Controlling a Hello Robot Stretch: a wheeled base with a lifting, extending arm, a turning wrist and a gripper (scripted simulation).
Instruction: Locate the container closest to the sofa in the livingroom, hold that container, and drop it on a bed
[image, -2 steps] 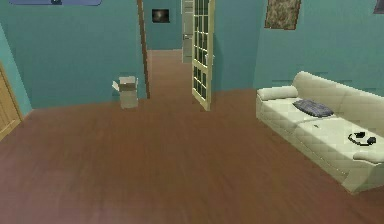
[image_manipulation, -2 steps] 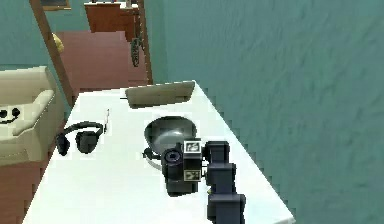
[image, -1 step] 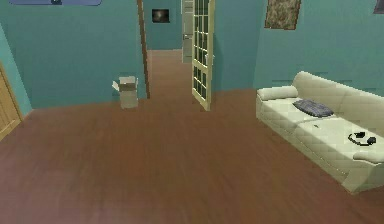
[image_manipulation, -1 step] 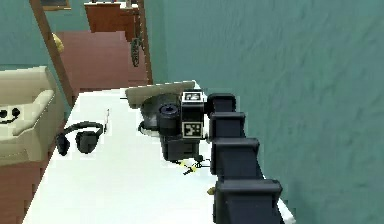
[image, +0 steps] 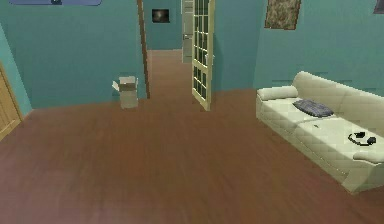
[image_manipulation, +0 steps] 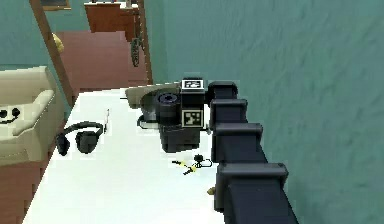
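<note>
box (image: 125, 92): on floor (image: 150, 160) near door (image: 203, 55), well apart from sofa (image: 320, 125). likely light, stiff card, crushable; take by rim. gripper (image_manipulation: 158, 108): at table (image_manipulation: 110, 175); cannot tell if holding anything.

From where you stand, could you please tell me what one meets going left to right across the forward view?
Wooden door → small white box on the floor → open doorway → glazed white door → cream sofa.
</note>
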